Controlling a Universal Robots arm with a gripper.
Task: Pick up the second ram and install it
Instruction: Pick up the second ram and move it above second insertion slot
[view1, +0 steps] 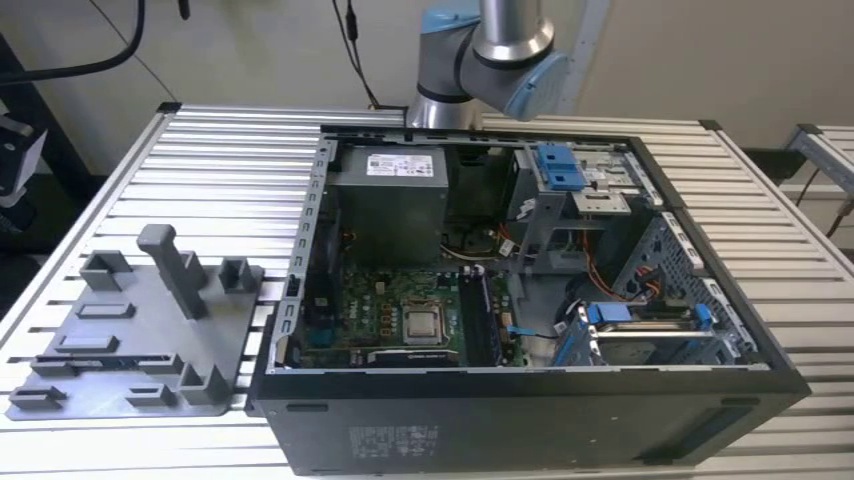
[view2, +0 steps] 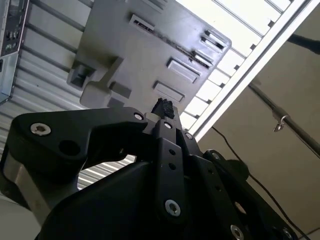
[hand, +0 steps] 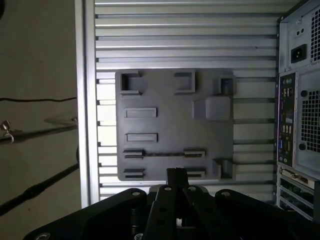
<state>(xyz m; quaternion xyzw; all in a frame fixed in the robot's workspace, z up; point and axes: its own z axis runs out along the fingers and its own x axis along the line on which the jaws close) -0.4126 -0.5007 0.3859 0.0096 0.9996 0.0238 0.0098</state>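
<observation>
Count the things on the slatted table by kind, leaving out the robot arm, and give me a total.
computer case, side open: 1
grey holder plate: 1
ram stick, lying between two of the plate's brackets: 1
Total: 3

Silver arm (view1: 511, 25) with pale blue joint caps (view1: 545, 85); black fingers (hand: 176, 176), silver screws (view2: 172, 207).

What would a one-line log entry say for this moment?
gripper: shut, empty, clear of holder plate | second ram: seated in plate's clips, untouched | computer case: open
</observation>
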